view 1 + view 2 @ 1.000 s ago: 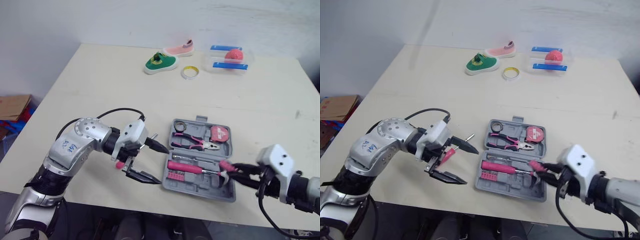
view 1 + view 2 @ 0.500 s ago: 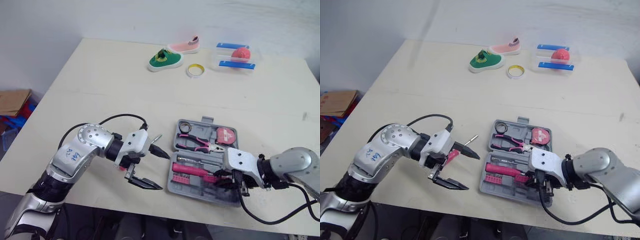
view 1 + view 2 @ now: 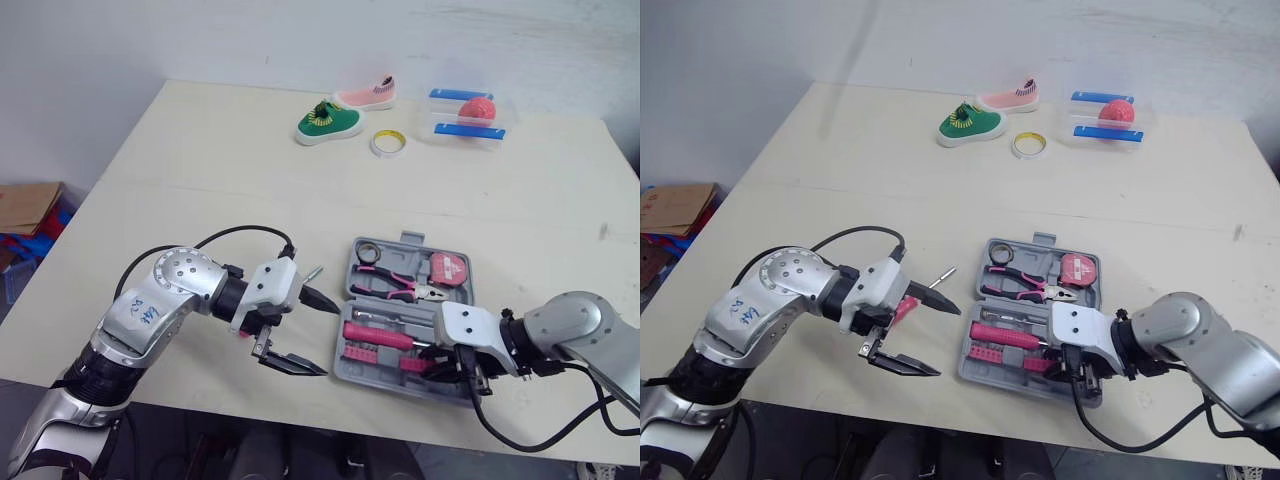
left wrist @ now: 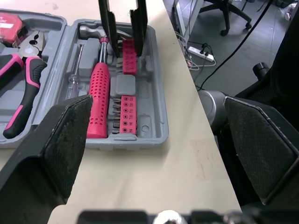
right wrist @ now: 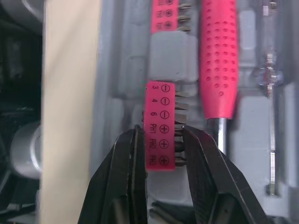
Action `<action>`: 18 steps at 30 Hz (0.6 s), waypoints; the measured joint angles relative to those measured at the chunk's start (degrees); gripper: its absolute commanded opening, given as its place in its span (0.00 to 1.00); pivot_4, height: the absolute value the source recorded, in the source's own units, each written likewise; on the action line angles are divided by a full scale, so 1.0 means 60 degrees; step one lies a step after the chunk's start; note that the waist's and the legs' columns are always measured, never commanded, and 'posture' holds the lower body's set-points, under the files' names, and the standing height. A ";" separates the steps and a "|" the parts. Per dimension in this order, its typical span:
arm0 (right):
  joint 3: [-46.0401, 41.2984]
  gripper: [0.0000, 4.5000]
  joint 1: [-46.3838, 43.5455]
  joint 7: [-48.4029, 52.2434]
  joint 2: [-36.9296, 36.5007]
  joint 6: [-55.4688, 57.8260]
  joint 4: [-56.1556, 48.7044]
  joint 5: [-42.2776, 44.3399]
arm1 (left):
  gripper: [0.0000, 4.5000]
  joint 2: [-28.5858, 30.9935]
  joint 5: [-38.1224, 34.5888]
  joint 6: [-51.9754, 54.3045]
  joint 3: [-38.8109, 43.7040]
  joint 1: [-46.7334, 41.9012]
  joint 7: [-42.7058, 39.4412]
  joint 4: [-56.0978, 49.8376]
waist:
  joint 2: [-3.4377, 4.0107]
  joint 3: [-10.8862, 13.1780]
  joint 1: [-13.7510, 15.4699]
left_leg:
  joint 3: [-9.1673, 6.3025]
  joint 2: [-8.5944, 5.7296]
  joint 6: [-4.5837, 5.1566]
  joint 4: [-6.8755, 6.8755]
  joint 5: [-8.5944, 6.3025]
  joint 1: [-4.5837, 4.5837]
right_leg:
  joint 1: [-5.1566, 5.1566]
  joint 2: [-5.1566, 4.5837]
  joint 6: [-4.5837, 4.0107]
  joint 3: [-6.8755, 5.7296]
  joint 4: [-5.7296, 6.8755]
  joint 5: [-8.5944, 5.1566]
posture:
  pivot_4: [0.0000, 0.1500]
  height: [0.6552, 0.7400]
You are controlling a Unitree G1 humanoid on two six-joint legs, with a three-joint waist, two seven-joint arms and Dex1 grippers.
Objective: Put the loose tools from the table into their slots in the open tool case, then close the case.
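One table (image 3: 200,180) carries the grey tool case (image 4: 154,93), open near its front edge, with a pink-handled hammer (image 4: 99,100) seated inside. We note the left gripper (image 3: 948,341) spread wide beside the case. The right gripper (image 5: 161,129) pinches the pink bit holder (image 5: 160,107); a second ago it held it above the case.

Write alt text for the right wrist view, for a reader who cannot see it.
The right gripper pinches a pink bit holder, one black finger on each side, as it sits in the grey tool case. A red-handled tool lies in the slot beside it, and a strip of the table shows past the case's edge.
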 measured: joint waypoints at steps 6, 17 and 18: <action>-0.0012 0.17 0.0038 -0.0136 0.0074 0.0018 -0.0035 -0.0057 | 1.00 -0.0045 0.0050 -0.0026 -0.0007 0.0018 0.0049 -0.0002 | 0.0000 0.0000 -0.0008 | -0.0001 0.0000 0.0003 0.0023 0.0001 0.0005 | 0.0007 0.0000 -0.0001 0.0000 0.0024 0.0001 | 1.00 0.89; 0.0005 0.40 -0.0040 -0.0244 0.0513 0.0293 -0.0097 -0.0101 | 1.00 -0.0140 0.0251 -0.0225 -0.0018 0.0085 0.0070 0.0012 | 0.0000 0.0000 -0.0038 | -0.0003 0.0003 0.0005 0.0044 0.0000 0.0016 | 0.0008 0.0001 -0.0007 0.0000 0.0067 -0.0002 | 1.00 0.89; -0.0027 0.50 -0.0032 -0.0261 0.0512 0.0396 -0.0159 -0.0059 | 1.00 -0.0141 0.0257 -0.0231 -0.0018 0.0084 0.0070 0.0012 | 0.0000 0.0000 -0.0034 | -0.0004 0.0003 0.0005 0.0044 0.0000 0.0016 | 0.0007 0.0002 -0.0007 0.0000 0.0070 -0.0003 | 1.00 0.89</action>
